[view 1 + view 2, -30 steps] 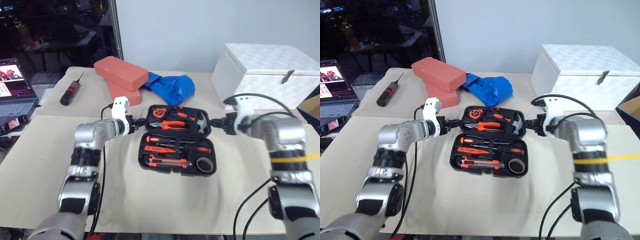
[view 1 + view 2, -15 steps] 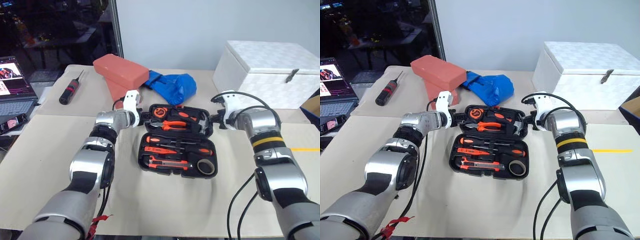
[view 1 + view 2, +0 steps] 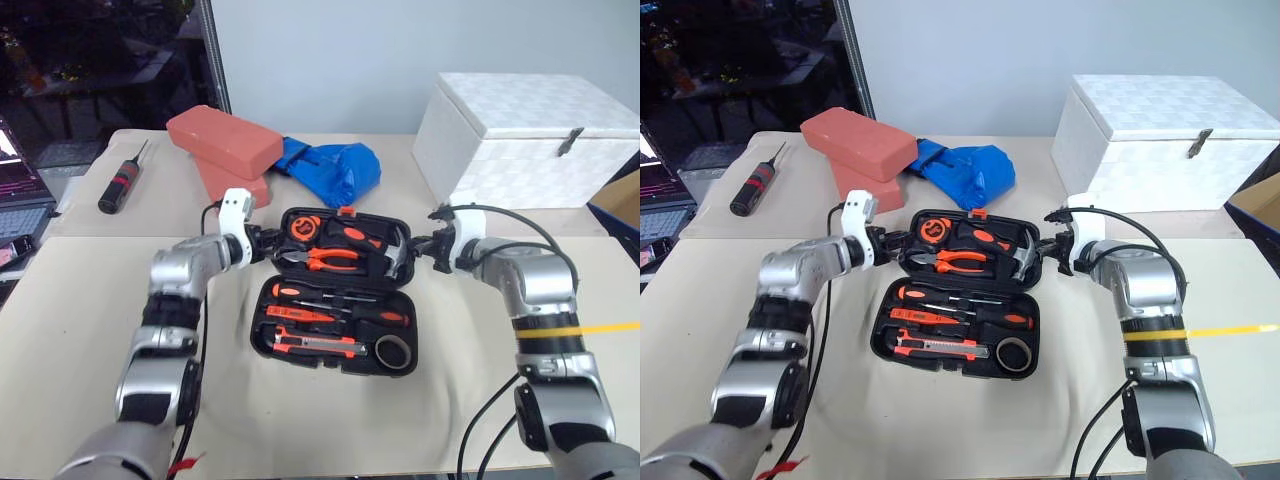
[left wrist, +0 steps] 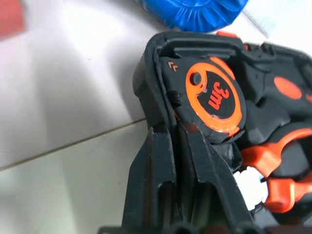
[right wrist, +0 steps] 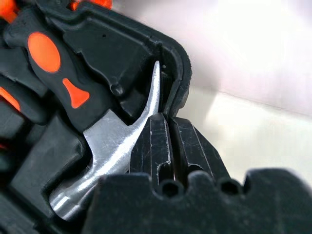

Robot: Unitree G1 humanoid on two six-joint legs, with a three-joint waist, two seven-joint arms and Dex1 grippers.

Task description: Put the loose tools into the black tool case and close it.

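The black tool case (image 3: pixel 335 290) is lying open on the table, its long axis running straight between the 2 grippers, so each arm is equally near its own end of the far half. The left gripper (image 4: pixel 171 146) is pinching that half's side rim right beside the orange tape measure (image 4: pixel 212 100), and the right gripper (image 5: pixel 168 139) is pinching the opposite rim next to the hammer head (image 5: pixel 114 153) (fingers pressed together on the plastic edge). Judging by this, the lid is needing to swing toward the near half, where the screwdrivers (image 3: pixel 330 305), utility knife (image 3: pixel 315 344) and tape ring (image 3: pixel 397 353) are sitting.
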